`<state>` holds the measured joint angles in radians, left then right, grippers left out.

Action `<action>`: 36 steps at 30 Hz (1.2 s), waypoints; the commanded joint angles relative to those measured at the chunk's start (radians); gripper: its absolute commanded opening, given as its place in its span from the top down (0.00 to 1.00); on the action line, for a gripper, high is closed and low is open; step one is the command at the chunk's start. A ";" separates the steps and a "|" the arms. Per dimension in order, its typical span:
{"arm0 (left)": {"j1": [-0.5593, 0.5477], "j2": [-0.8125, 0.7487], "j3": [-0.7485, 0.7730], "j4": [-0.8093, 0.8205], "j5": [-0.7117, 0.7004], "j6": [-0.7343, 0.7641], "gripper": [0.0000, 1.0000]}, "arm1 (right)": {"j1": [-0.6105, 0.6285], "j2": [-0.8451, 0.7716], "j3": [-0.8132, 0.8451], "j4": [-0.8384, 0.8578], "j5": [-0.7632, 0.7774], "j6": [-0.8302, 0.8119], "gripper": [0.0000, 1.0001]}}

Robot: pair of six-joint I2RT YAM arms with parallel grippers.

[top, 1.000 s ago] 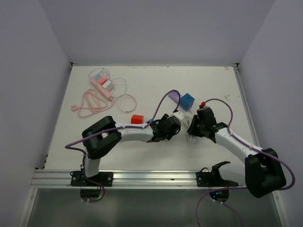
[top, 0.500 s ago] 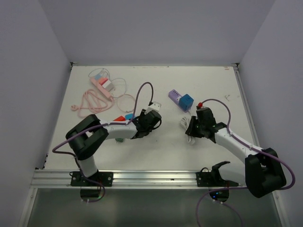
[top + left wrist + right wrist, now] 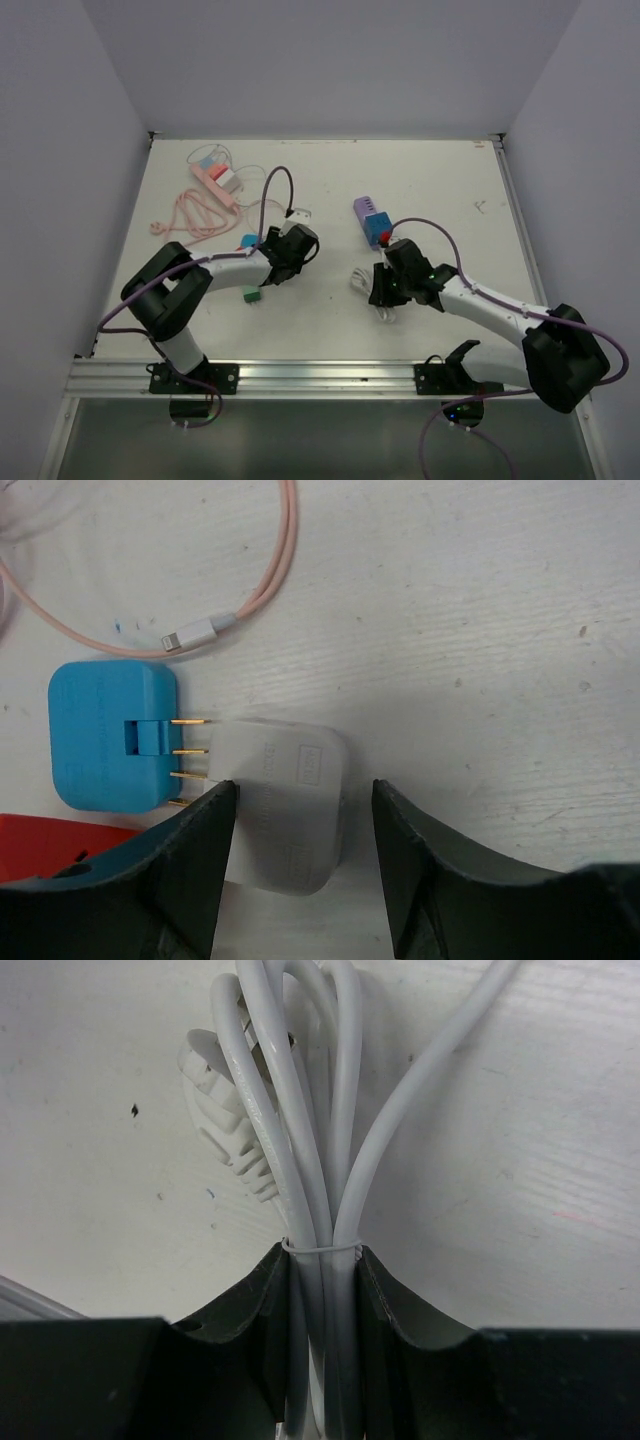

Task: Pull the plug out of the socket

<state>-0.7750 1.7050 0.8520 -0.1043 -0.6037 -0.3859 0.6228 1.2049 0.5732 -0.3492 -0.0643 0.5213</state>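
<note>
1. Within the last second the left pincer (image 3: 303,790) had swung away from the middle of the worktop (image 3: 450,180), where it had been nose to nose with the right pincer (image 3: 320,1255). It had moved to a spot left of centre, and the two were now well apart.
2. The white plug (image 3: 290,815) lay flat on the worktop between the left fingers (image 3: 180,880), its prongs bare and pointing at a blue adapter block (image 3: 105,735). The left pincer was released, its jaws standing either side of the plug with a gap showing on one side.
3. The right pincer was clenched on the white cable bundle (image 3: 300,1110), which now sat closer to the worktop's near edge than before.
4. Judged from this, the plug looked already pulled free and set down, but the task did not seem done, as another blue block still sat on the purple strip.
5. It was hard to tell whether the prong tips merely met the blue block or sat in it. The socket itself seemed to be the purple strip. From above, the plug was hidden under the left wrist.
</note>
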 commanded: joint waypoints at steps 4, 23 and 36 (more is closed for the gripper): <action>0.040 -0.105 -0.010 -0.035 0.114 -0.050 0.32 | 0.074 -0.051 -0.018 -0.080 -0.054 0.034 0.78; 0.042 -0.258 0.110 -0.130 0.306 -0.116 0.00 | 0.054 0.062 0.394 -0.277 0.340 -0.142 0.01; 0.069 -0.375 -0.027 -0.140 0.329 -0.149 0.00 | -0.072 0.435 0.749 -0.289 0.293 -0.299 0.03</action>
<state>-0.7136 1.3685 0.8509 -0.2352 -0.2897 -0.5060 0.5537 1.6100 1.2526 -0.6144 0.2436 0.2916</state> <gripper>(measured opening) 0.994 0.977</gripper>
